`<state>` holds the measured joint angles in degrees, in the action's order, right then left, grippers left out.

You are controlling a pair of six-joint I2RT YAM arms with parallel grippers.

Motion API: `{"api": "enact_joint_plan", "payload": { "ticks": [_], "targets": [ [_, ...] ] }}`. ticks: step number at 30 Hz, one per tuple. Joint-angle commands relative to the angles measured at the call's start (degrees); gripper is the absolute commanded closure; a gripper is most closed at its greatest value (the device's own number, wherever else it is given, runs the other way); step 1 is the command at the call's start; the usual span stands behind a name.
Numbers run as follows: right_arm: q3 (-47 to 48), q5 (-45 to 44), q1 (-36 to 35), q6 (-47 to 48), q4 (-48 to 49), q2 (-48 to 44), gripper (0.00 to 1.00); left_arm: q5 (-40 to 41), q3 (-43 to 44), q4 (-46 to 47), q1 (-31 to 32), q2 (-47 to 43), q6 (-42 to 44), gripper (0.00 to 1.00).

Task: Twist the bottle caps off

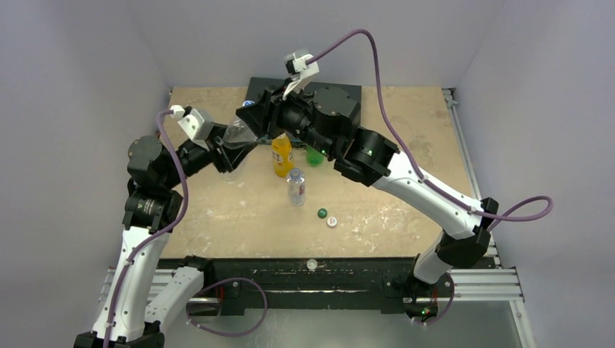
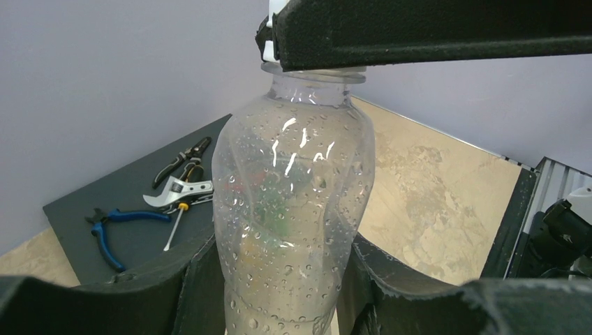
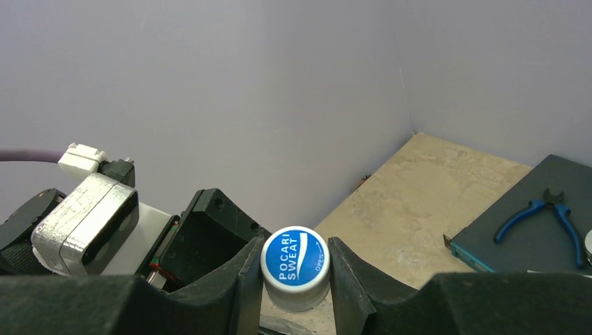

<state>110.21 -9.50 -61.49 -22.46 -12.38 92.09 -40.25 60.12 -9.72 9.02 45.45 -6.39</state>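
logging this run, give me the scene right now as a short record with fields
left gripper: shut on the large clear bottle, around its body
right gripper: shut on the blue cap, which sits on that bottle's neck
loose caps: dark green cap and white cap, side by side on the table
other bottles: orange-yellow bottle, green bottle, small clear bottle, all upright
tools: blue-handled pliers on the dark mat

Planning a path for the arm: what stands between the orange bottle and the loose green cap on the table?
The small clear bottle, seen in the top view, between the orange bottle and green cap.
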Motion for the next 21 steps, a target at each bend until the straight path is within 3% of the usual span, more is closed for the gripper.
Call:
{"api": "enact_joint_plan", "payload": {
  "ticks": [1, 5, 8, 12, 15, 19, 21],
  "targets": [
    [0.4, 1.3, -0.5, 1.9, 3.4, -3.1, 0.71, -1.5, 0.9, 1.2, 0.0, -0.5, -0.1, 1.0],
    [-0.8, 5.8, 0.2, 3.7, 5.6, -4.7, 0.84, -4.7, 1.2, 2.1, -0.1, -0.1, -2.1, 1.0],
    [-3.7, 15.2, 2.5, 4.8, 9.4, -6.7, 0.86, -11.1, 1.4, 2.8, -0.1, 0.4, -4.8, 1.0],
    [-11.5, 34.5, 6.9, 2.9, 20.0, -10.9, 0.85, -20.9, 1.3, 5.7, -0.1, 1.2, -10.5, 1.0],
    [-15.4, 39.9, 9.2, -1.7, 26.6, -12.7, 0.88, -23.6, 1.4, 7.8, -0.1, 1.5, -14.6, 1.0],
    [-16.5, 43.7, 9.5, -5.3, 30.6, -11.9, 0.83, -25.0, 1.1, 11.2, -0.1, 1.1, -17.9, 1.0],
    [-15.7, 42.7, 9.5, -5.7, 30.1, -11.0, 0.75, -25.3, 1.0, 11.5, -0.1, 1.0, -18.1, 1.0]
  ]
}}
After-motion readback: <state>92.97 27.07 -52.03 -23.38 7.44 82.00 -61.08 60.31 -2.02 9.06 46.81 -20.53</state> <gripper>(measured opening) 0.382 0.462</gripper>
